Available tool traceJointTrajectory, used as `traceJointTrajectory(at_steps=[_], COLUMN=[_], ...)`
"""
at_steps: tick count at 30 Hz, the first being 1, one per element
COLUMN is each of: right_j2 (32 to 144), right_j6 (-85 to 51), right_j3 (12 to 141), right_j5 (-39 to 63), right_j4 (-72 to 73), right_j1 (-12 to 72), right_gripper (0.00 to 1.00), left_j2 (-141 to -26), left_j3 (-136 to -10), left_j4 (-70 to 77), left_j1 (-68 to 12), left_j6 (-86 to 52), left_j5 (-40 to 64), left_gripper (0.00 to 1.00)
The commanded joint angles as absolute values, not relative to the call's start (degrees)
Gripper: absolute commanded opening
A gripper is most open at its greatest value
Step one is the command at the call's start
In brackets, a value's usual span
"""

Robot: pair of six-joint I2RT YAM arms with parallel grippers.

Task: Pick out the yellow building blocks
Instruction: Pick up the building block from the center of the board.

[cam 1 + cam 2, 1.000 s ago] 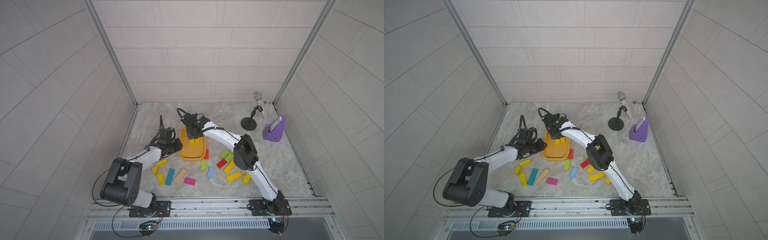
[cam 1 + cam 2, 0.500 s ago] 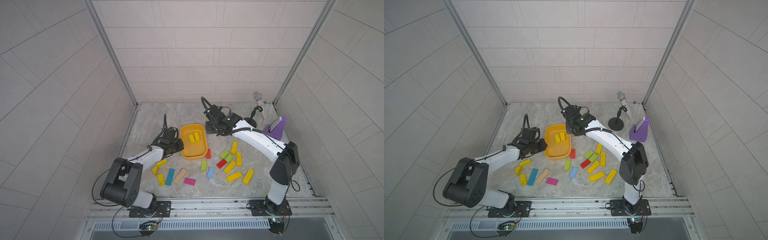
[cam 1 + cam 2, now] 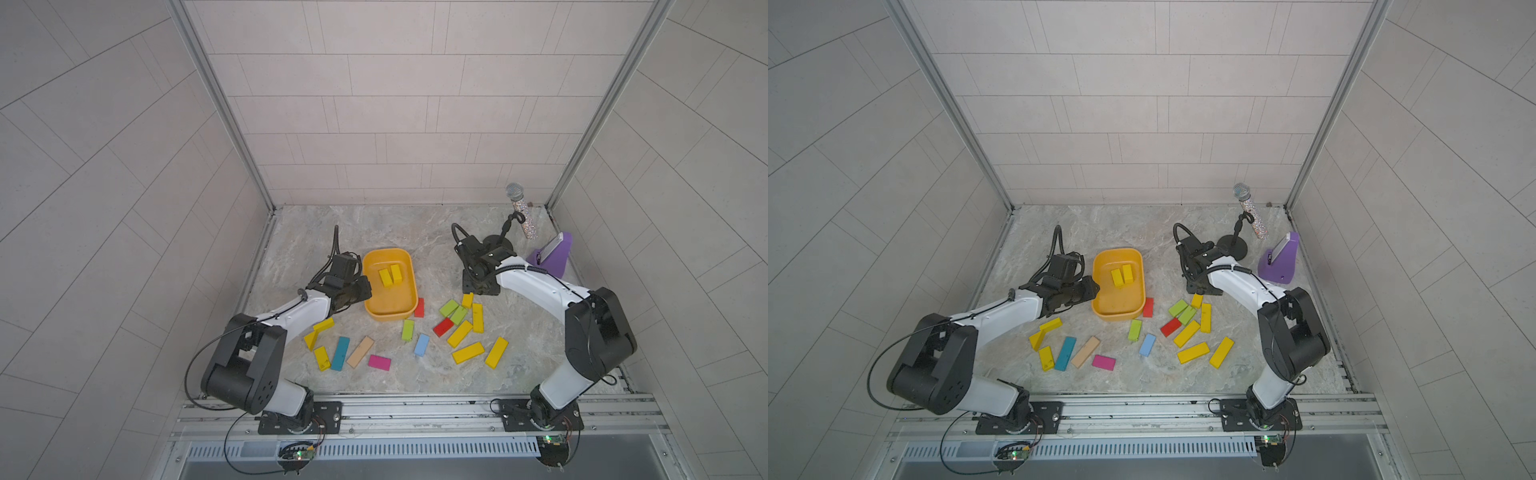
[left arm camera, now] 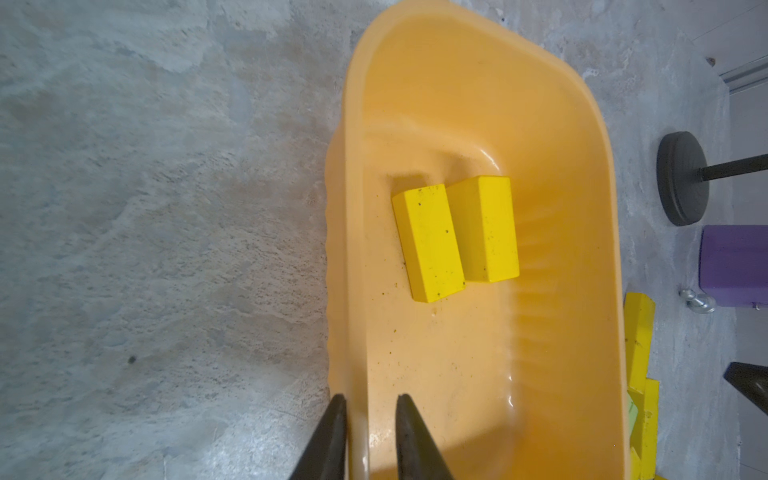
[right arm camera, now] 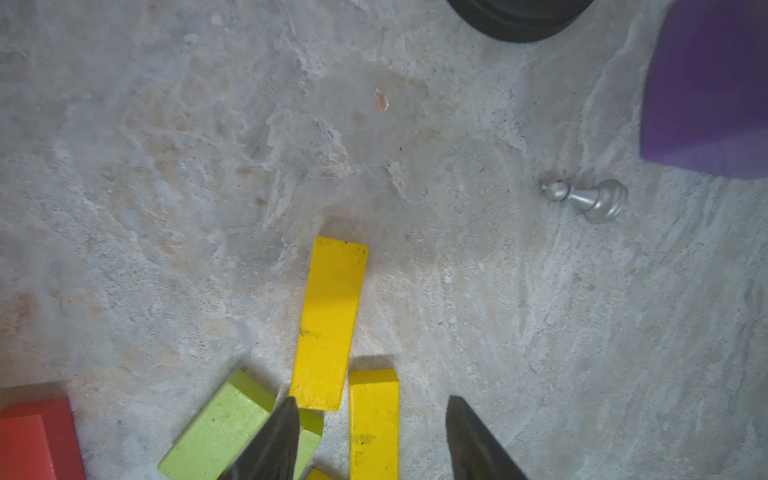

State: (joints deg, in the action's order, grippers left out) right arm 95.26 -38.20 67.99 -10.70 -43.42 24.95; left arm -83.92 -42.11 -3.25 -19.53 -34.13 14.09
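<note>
Yellow, sorted: two yellow building blocks [image 4: 428,243] lie side by side, touching, on the floor of the orange-yellow tub [image 4: 602,124].
Yellow, loose right: five more lie flat on the grey marbled worktop [image 3: 374,224] right of the tub, mixed with lime-green blocks [image 3: 449,308] and a red block [image 3: 443,326]. Several touch.
Yellow, loose left: three lie by the left arm, two of them meeting at a corner. A teal block [image 3: 340,353], tan block [image 3: 360,352] and magenta block [image 3: 379,362] are just beside them.
Middle: a light blue block [image 3: 421,345] and one more lime-green lie between the clusters. A second red is just beside the tub wall.
Left end effector [image 4: 370,397]: low at the tub's left rim, fingers a little apart, one outside the wall and one inside. No block held.
Right end effector [image 5: 372,398]: fingers well apart and empty, pointing down over the far end of the right cluster. One yellow block lies in line with the gap, ungripped, and another lies just beside it.
Back right: a silver chess pawn [image 5: 582,199] lies on its side near the purple stand [image 3: 552,262]. A microphone [image 3: 516,193] sits on its stand.
</note>
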Motion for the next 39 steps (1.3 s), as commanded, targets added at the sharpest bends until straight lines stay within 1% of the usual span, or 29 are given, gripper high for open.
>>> traceJointTrajectory(at_steps=[1,5,10,20,25,32,39], right_j2=[98.07,101.49,104.68,107.4,107.73,108.85,108.81], right_j6=[-40.38,-40.91,-41.34,-41.92,-41.94,-41.95,-41.68], right_j3=[68.02,68.37,68.83,68.29,67.57,67.22,67.36], right_j5=[-11.07,-9.91,-7.87,-7.26,-6.86,-6.07,-5.23], right_j4=[-41.57,-39.65,-37.8,-36.21,-35.03,-34.11,-33.97], right_j1=[24.08,23.34,22.96,22.82,22.85,22.81,22.8], right_gripper=[0.62,0.63,0.64,0.57,0.5,0.45,0.31], left_j2=[-83.81,-82.98,-82.19,-81.22,-81.04,-81.21,-81.21], left_j3=[-43.54,-43.27,-42.99,-42.31,-42.14,-42.07,-41.88], left_j4=[-2.99,-3.1,-3.04,-3.1,-2.99,-2.83,-2.81], left_j1=[-19.94,-19.95,-19.79,-19.66,-19.6,-19.44,-19.37], left_j6=[-34.02,-33.98,-33.86,-33.81,-33.79,-33.8,-33.85], left_j5=[13.36,13.01,12.14,11.3,11.06,11.07,11.17], left_gripper=[0.3,0.32,0.32,0.32,0.32,0.32,0.32])
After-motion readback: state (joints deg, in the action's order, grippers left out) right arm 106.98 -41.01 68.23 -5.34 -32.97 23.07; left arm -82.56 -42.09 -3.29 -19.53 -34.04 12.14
